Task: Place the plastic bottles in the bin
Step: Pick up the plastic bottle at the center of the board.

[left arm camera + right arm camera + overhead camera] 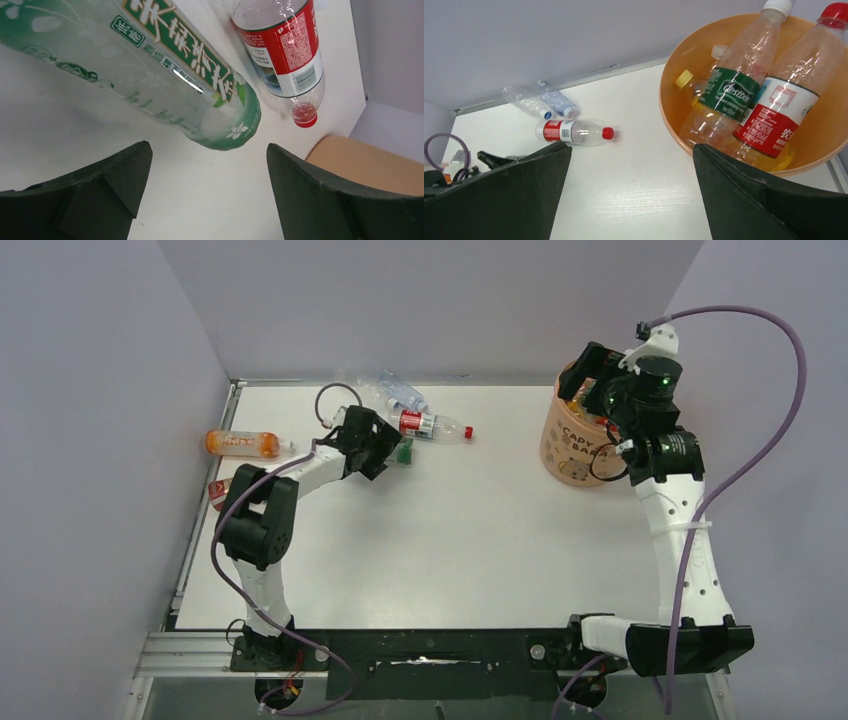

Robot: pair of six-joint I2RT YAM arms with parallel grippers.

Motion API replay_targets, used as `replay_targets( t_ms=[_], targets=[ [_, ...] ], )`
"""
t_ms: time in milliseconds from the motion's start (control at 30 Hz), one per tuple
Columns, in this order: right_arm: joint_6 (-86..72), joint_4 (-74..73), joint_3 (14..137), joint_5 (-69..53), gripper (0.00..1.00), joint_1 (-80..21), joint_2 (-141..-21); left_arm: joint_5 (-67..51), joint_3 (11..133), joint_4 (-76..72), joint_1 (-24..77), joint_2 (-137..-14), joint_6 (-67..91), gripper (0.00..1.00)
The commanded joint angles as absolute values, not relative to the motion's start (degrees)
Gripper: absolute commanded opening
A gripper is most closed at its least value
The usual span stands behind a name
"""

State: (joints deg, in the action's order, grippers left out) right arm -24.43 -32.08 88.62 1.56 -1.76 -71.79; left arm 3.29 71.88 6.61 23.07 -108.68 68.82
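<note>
Green bottle (pixel 165 75) beside red-labelled bottle (pixel 285 45)

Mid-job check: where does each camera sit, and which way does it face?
Top external: above and behind the bases, looking down on the table; both arms show.
Left wrist: low on the left gripper, facing the green-label bottle; its open fingers show.
Right wrist: on the right gripper beside the bin, facing left across the table; its open fingers show.
Shared: all three see the red-label bottle lying on the table.
</note>
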Motion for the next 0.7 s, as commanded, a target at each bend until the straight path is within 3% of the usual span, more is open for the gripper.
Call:
replay_targets(
  t_ms=[0, 533, 667],
  targets=[
    [-24.8, -32.1, 85.8, 3.9, 0.98, -5.5, -69.6, 2.5, 76.9, 4.5, 22.8, -112.0, 76.8, 0.86],
    [-24.7, -32.1, 79.9, 3.6, 0.98, -11.1, -66.3, 5.0, 79.9, 6.7, 22.2, -119.6, 83.0, 0.85],
    [-24.7, -32.2, 79.2, 3.4, 0.98, -11.3, -65.6, 5.3, 81.4, 7.7, 22.2, -121.2, 81.5, 0.8]
  ],
)
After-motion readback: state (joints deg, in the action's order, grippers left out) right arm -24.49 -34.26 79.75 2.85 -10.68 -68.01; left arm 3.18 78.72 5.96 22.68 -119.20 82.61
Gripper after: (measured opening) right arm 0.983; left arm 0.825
